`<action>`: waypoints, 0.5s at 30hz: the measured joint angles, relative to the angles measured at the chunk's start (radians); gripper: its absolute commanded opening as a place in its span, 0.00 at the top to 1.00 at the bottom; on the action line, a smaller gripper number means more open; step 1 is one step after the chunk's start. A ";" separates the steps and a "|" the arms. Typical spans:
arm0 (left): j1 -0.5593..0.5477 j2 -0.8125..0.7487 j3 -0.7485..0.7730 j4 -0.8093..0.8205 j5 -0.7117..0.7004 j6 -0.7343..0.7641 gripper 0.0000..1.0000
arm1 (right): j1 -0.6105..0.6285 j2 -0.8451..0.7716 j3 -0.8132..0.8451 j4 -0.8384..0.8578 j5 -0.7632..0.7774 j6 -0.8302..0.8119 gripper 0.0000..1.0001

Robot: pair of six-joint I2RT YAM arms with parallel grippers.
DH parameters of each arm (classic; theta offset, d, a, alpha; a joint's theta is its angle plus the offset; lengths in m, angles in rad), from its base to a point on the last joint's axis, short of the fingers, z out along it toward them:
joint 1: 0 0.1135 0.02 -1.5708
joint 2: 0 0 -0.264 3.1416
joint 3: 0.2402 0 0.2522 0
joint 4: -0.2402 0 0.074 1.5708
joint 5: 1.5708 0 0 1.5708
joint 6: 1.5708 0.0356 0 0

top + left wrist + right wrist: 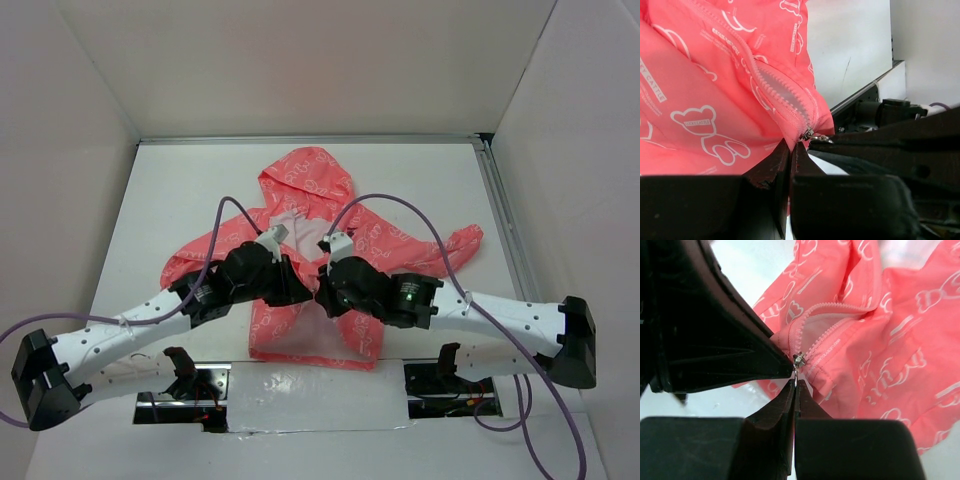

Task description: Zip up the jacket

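overhead: zipper [775,92] hidden under left pincer [301,291], right pincer [327,293] | wrists: jacket [880,340] cropped

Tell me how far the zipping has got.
Done: the jacket lies front up and the slider sits at the zipper's bottom end. In hand: the left gripper pinches the jacket's fabric below it, and the right gripper is shut on the pull tab. Left: nearly all; above the slider the teeth stand apart over pale lining.

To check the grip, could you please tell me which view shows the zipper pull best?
Right wrist: the zipper pull is central, pinched by the right fingers. Left wrist shows it smaller; top external hides it behind the arms.
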 measured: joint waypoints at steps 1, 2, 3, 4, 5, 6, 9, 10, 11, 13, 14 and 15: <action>0.000 0.000 -0.009 0.009 0.003 0.013 1.00 | -0.026 0.000 0.000 -0.003 -0.042 0.011 1.00; 0.000 0.000 -0.018 0.020 0.006 0.018 1.00 | -0.049 0.000 0.000 -0.006 -0.078 0.022 1.00; -0.002 0.000 -0.027 0.033 0.013 0.022 1.00 | -0.073 0.000 0.000 -0.011 -0.112 0.031 1.00; -0.002 0.000 -0.035 0.046 0.019 0.029 1.00 | -0.095 0.000 0.000 -0.014 -0.145 0.039 1.00; -0.002 0.000 -0.041 0.059 0.024 0.039 1.00 | -0.113 0.000 0.000 -0.016 -0.180 0.045 1.00; -0.004 0.000 -0.048 0.068 0.029 0.044 1.00 | -0.130 0.000 0.000 -0.019 -0.214 0.050 1.00; -0.013 0.001 -0.062 0.081 0.035 0.048 1.00 | -0.171 0.001 0.000 -0.024 -0.315 0.054 1.00; -0.018 0.001 -0.065 0.081 0.037 0.049 1.00 | -0.183 0.004 0.000 -0.026 -0.349 0.053 1.00; -0.023 0.001 -0.067 0.081 0.036 0.053 1.00 | -0.195 0.009 0.000 -0.027 -0.381 0.053 1.00; -0.034 0.001 -0.076 0.074 0.033 0.066 1.00 | -0.210 0.028 0.000 -0.034 -0.430 0.047 1.00; -0.039 0.001 -0.079 0.066 0.031 0.069 1.00 | -0.210 0.040 0.003 -0.040 -0.442 0.042 1.00; -0.043 0.001 -0.079 0.055 0.029 0.071 1.00 | -0.209 0.052 0.008 -0.050 -0.447 0.034 1.00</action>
